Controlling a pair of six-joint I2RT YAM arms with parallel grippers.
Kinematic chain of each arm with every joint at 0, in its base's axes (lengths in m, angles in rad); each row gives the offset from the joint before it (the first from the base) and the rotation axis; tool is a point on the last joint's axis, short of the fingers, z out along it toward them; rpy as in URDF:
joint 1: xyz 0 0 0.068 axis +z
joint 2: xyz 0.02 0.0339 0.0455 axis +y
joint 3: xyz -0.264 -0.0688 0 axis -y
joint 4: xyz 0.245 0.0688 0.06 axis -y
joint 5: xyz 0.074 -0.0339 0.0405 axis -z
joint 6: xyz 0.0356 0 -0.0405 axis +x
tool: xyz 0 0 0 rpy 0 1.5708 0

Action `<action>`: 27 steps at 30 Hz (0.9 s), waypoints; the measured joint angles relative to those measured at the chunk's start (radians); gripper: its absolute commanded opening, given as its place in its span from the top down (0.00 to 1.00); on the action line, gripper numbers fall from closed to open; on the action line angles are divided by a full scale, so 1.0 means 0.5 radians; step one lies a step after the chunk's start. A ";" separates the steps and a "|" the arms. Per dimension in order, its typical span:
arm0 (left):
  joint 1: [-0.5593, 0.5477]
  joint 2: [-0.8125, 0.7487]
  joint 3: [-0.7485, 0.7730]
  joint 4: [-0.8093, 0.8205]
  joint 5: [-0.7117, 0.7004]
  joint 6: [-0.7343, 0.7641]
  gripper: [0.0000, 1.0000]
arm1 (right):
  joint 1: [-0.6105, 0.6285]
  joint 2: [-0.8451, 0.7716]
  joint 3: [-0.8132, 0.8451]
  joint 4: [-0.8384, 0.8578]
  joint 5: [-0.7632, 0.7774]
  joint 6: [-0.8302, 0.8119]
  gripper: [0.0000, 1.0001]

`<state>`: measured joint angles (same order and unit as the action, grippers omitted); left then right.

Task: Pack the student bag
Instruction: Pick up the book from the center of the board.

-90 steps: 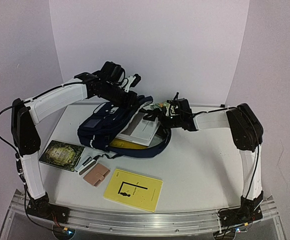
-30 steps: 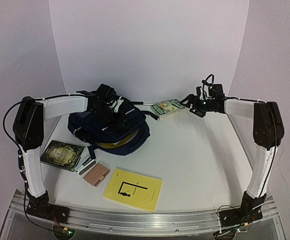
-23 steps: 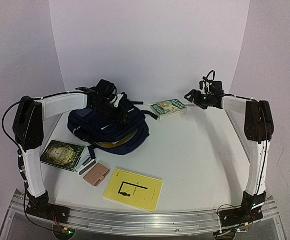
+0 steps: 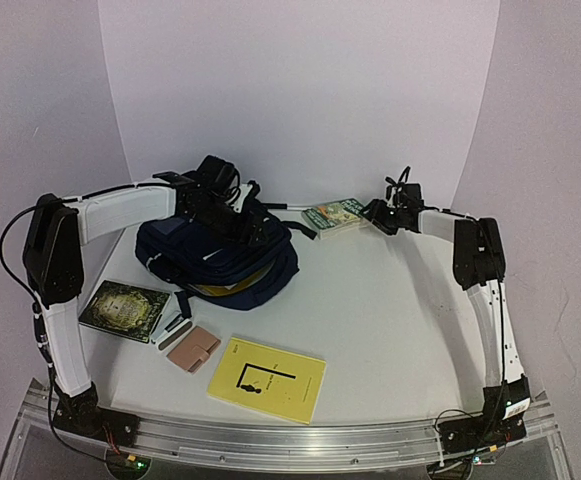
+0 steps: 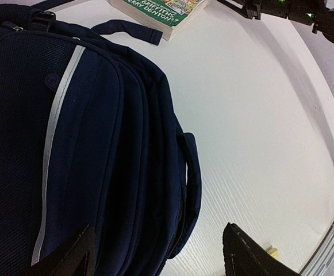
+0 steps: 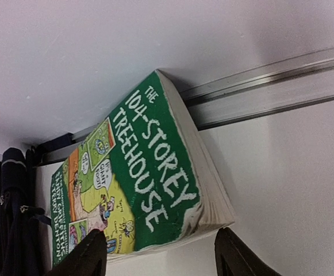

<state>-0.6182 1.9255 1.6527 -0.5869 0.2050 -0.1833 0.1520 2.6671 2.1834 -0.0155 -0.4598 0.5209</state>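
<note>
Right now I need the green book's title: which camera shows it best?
The right wrist view: the green book is large, title legible. Top external shows the book tiny; left wrist catches only a corner.

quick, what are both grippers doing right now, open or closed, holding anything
left gripper: open over the backpack, holding nothing
right gripper: open at the end of the green book, not gripping it

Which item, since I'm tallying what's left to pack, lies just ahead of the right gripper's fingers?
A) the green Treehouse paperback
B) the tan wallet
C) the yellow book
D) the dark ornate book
A: the right wrist view shows the green Treehouse paperback lying cover up just beyond the open right gripper.
</note>
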 measured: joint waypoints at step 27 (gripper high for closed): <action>0.000 -0.034 -0.001 -0.030 -0.021 0.000 0.20 | -0.026 -0.061 -0.208 0.161 0.083 0.199 1.00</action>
<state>-0.6182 1.9083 1.6524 -0.6018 0.1948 -0.1833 0.1389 2.6365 2.0795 0.0649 -0.4181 0.6205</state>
